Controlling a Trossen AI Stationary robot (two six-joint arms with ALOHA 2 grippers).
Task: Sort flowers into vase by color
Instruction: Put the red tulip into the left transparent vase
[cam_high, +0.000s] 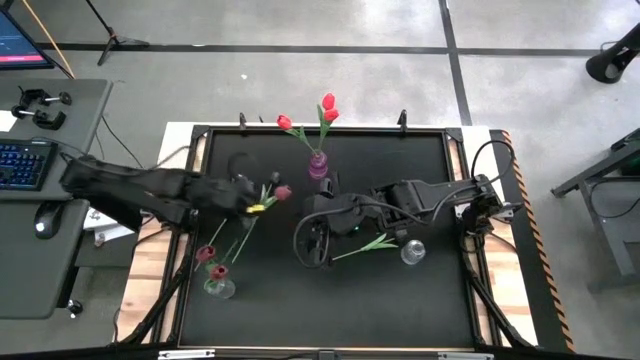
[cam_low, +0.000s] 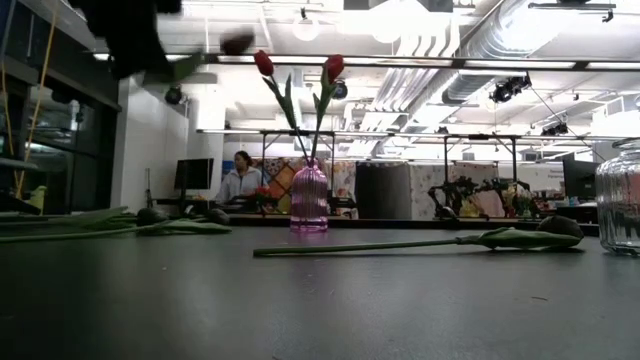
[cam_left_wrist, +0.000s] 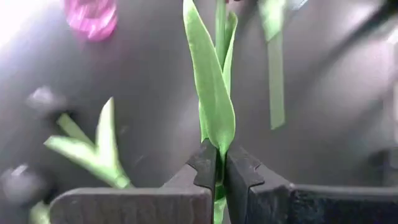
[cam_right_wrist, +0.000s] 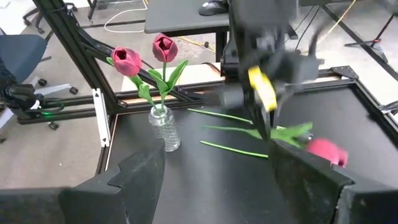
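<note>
My left gripper (cam_high: 256, 205) is shut on a pink-headed tulip (cam_high: 283, 192) above the table's left half; it also shows in the right wrist view (cam_right_wrist: 261, 106). My right gripper (cam_high: 312, 243) is open and empty near the table's middle. A purple vase (cam_high: 318, 165) at the far middle holds red tulips (cam_high: 328, 108) upright. A clear vase (cam_high: 218, 288) at the near left holds two dark red tulips (cam_right_wrist: 163, 46). A dark-headed tulip (cam_low: 420, 243) lies flat on the table beside the right gripper. More stems (cam_right_wrist: 230, 118) lie under the left gripper. My left gripper pinches the tulip's green stem, with a leaf (cam_left_wrist: 219, 163), between its two fingers. The fingers (cam_right_wrist: 264, 121) come from above, slanting down, and lie across the stem. The tulip is lifted clear of the table, and its pink head (cam_right_wrist: 326, 151) points toward the table's right side.
A second clear vase (cam_high: 412, 252) stands right of the lying tulip. Cables (cam_high: 480, 215) run along the right arm. Clamps (cam_high: 402, 120) stand on the table's far edge. A person (cam_low: 240, 175) sits in the room beyond the table.
</note>
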